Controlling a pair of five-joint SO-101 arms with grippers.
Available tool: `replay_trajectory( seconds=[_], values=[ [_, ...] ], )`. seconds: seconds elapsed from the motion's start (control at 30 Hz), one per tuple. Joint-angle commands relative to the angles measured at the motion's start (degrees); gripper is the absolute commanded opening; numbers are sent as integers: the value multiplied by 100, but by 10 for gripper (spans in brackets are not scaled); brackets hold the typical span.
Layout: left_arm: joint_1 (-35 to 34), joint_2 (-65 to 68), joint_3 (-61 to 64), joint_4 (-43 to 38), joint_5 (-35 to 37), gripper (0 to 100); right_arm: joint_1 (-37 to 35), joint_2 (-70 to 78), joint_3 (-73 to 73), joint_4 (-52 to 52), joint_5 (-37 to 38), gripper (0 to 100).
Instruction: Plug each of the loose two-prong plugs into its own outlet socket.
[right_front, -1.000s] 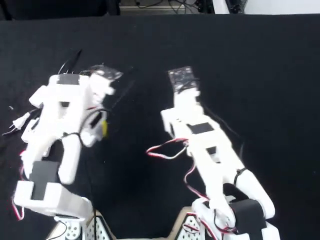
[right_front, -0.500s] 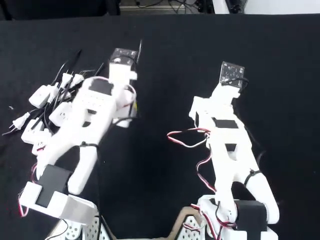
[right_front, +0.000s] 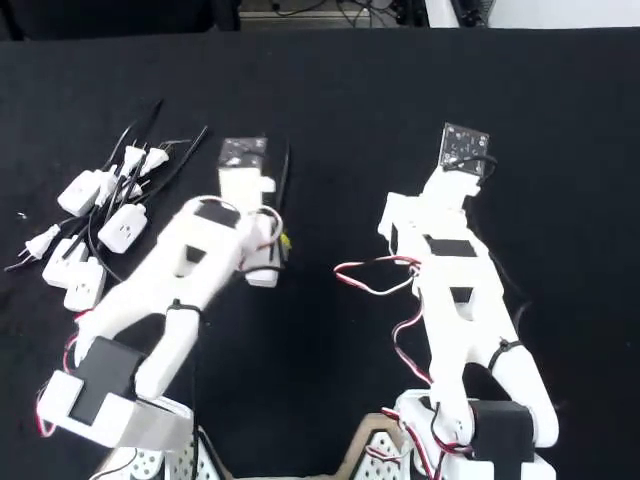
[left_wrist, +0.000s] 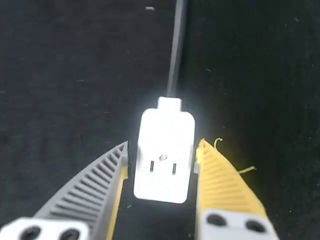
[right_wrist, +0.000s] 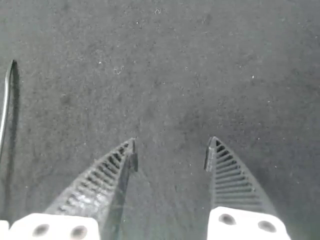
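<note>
Swung centreward from the heap, the left gripper straddled a white 2-slot outlet socket on black cloth, right gripper gaped empty, heaped white plugs and sockets lay unmated, none plugged.

Your left gripper straddles an outlet socket with its open fingers, with the cord running ahead of it. Other sockets and plugs lie clustered on the table to that arm's left. Your right gripper hangs over bare table to the right, fingers parted.
</note>
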Motion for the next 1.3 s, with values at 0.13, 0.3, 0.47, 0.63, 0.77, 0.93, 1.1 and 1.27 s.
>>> replay_trajectory(
  seconds=[0.13, 0.3, 0.47, 0.63, 0.77, 0.93, 1.1, 1.27],
  values=[
    [-866, -334, -312, 835, -1266, 216, 88, -4, -330, -9, -62, 212],
    [-1244, -352, 189, 185, -1600, 216, -62, 22, -321, -9, -53, 212],
    [-1640, -396, 242, -141, -1574, 216, -211, 22, -312, -9, -53, 212],
    [-1745, -396, 136, -105, -1574, 216, -211, 22, -321, -9, -53, 212],
    [-1745, -396, 84, -105, -1565, 216, -211, 22, -321, -9, -53, 212],
    [-1596, -404, 75, -97, -1073, 216, -211, 4, -321, -9, -53, 212],
    [-1622, -404, -207, -88, -923, 216, -211, 22, -321, -9, -53, 212],
    [-2009, -396, -523, -97, -967, 216, -211, 22, -321, -9, -53, 212]
  ],
)
